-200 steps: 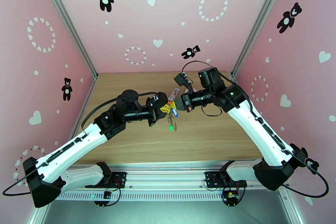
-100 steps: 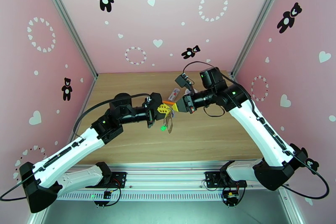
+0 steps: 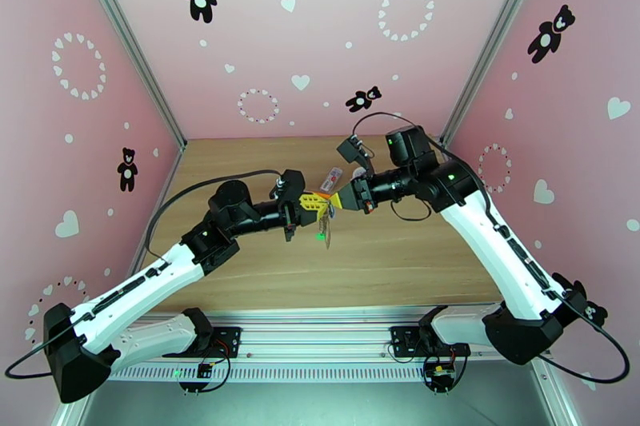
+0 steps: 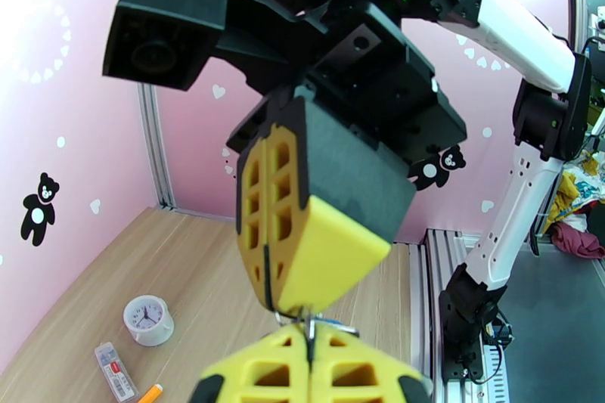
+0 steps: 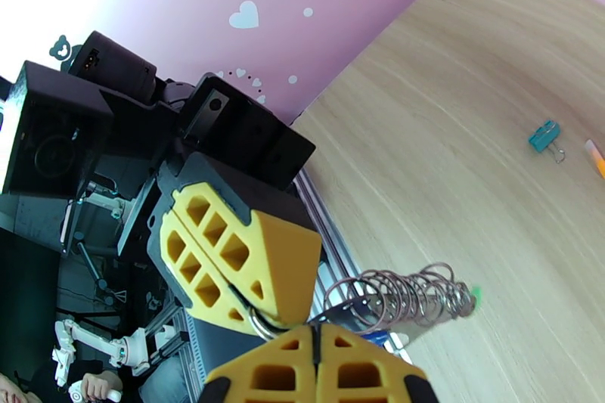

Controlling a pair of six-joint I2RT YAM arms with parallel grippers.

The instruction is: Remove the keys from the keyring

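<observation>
At six o'clock the left gripper (image 4: pixel 308 338) was pressed shut on a thin metal loop of the keyring (image 4: pixel 314 319). At centre, the right gripper (image 4: pixel 271 299) pinched the same loop from above. Toward seven o'clock on the wooden table (image 4: pixel 197 261) lay a small white clock (image 4: pixel 147 319), a packet (image 4: pixel 115 372) and an orange pen (image 4: pixel 150 394) tip.

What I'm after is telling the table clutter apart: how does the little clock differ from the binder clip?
Colour: the clock is white with a pale dial and dark hands, while the binder clip is teal. Shape: the clock is a short round drum, while the binder clip is a small boxy wedge with a thin wire handle sticking out. Both lie loose on the wooden table.
</observation>
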